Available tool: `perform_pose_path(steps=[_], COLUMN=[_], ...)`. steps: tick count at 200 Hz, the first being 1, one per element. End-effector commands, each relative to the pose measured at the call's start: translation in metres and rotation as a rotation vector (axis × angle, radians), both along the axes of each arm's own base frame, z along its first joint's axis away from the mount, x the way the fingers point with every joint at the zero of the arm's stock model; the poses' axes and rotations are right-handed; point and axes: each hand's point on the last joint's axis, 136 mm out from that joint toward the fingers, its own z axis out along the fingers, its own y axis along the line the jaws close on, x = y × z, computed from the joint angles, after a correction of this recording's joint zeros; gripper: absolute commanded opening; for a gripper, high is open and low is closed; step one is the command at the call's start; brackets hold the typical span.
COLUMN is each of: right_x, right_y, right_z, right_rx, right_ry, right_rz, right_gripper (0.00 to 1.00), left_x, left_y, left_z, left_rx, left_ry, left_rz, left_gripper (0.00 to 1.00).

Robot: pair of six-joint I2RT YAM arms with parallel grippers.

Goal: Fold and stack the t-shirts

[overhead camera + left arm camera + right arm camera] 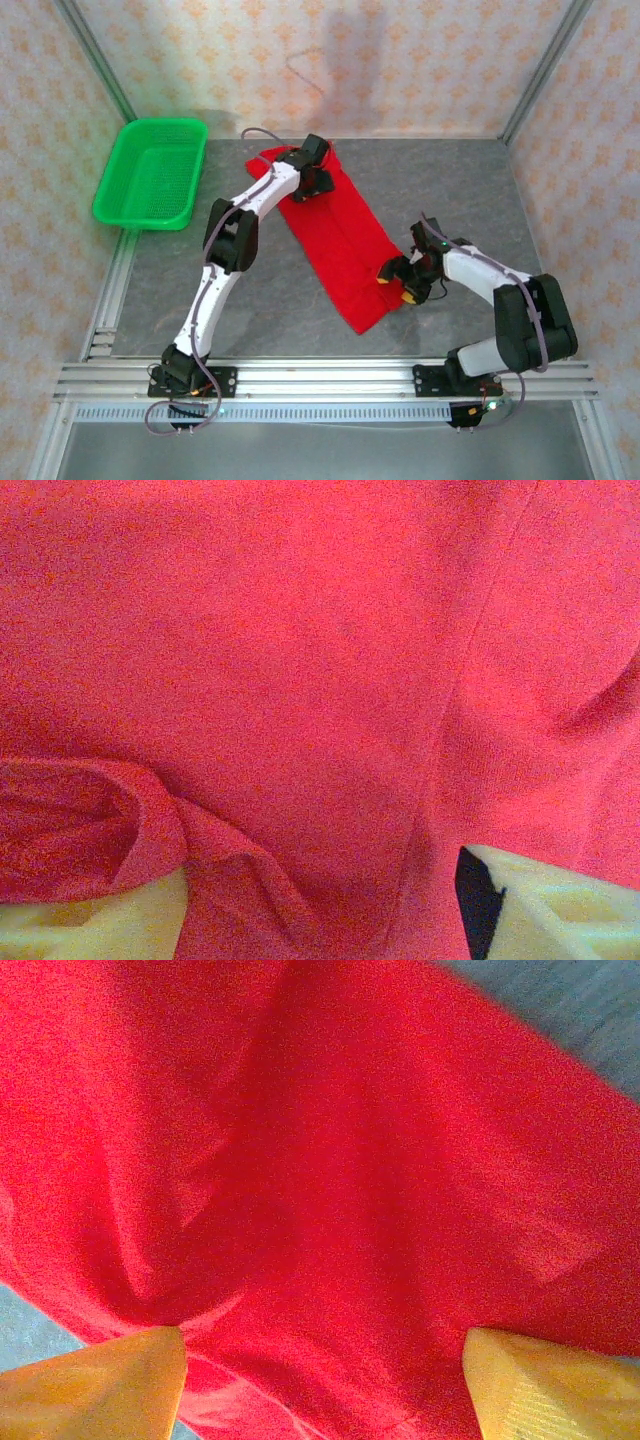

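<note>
T-shirt position: the red t-shirt (340, 240) lies on the grey table (470, 190) as a long narrow strip. It runs slantwise from the far middle toward the near right, well apart from the green basket (150, 170) at the far left.
Left gripper: the left gripper (315, 183) is low over the far end of the strip. Its pale fingers (560, 910) stand wide apart with cloth between them and nothing clamped.
Right gripper: the right gripper (392, 275) is at the right edge of the strip near its near end. Its yellow fingers (90, 1380) are also spread wide over the cloth.
Risk, layers: a small roll of cloth sits on one left finger. If the jaws close here, I think they may catch only this roll, or an uneven number of layers, and the fold may open.
Risk, uneven pull: the two grippers are over different kinds of places, one an end and one a side edge. Lifting at different speed probably twists the strip.
Risk, sliding: the table looks smooth, so the free part may drag and wrinkle.
Material: soft knit cloth, matte, with fine grain, a visible seam line and shallow creases.
Basket: stiff plastic mesh, rectangular, with a raised rim.
</note>
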Motion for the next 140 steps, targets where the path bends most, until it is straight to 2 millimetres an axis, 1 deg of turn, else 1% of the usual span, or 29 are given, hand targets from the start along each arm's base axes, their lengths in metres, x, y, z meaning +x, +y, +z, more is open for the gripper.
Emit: perform_pose_path(steps=[1, 27, 44, 56, 71, 85, 96, 109, 114, 120, 131, 140], right_x=[-0.031, -0.047, -0.06, -0.069, -0.076, -0.079, -0.083, -0.085, -0.086, -0.085, -0.084, -0.083], right_y=[0.011, 0.028, 0.045, 0.059, 0.076, 0.091, 0.1, 0.109, 0.113, 0.119, 0.128, 0.132], right_z=[-0.01, -0.002, -0.005, -0.008, -0.008, -0.005, -0.001, 0.004, 0.007, 0.013, 0.023, 0.035], right_rx=[-0.011, 0.02, 0.06, 0.068, 0.081, 0.096, 0.096, 0.106, 0.114, 0.128, 0.141, 0.144], right_ry=[0.088, 0.132, 0.181, 0.206, 0.2, 0.184, 0.176, 0.164, 0.156, 0.143, 0.125, 0.104], right_rz=[-0.032, -0.003, 0.025, 0.059, 0.087, 0.106, 0.122, 0.125, 0.123, 0.122, 0.13, 0.14], right_gripper=[0.74, 0.73, 0.73, 0.72, 0.72, 0.72, 0.72, 0.72, 0.72, 0.73, 0.73, 0.74], left_x=[0.002, 0.014, 0.017, 0.017, 0.014, 0.01, 0.008, 0.005, 0.006, 0.004, 0.003, 0.001], left_y=[0.019, 0.018, 0.019, 0.014, 0.009, 0.008, 0.007, 0.004, 0.002, -0.001, -0.004, -0.008], left_z=[-0.026, -0.032, -0.038, -0.041, -0.044, -0.041, -0.034, -0.017, -0.005, 0.004, 0.035, 0.068], left_rx=[0.064, 0.046, 0.045, 0.037, 0.034, 0.039, 0.037, 0.02, 0.006, -0.018, -0.068, -0.11], left_ry=[0.058, 0.045, 0.04, 0.039, 0.045, 0.051, 0.049, 0.026, 0.003, -0.01, -0.046, -0.087], left_rz=[-0.02, -0.059, -0.086, -0.125, -0.174, -0.213, -0.243, -0.273, -0.285, -0.297, -0.313, -0.324], left_gripper=[0.72, 0.72, 0.72, 0.72, 0.72, 0.72, 0.72, 0.73, 0.73, 0.74, 0.75, 0.77])
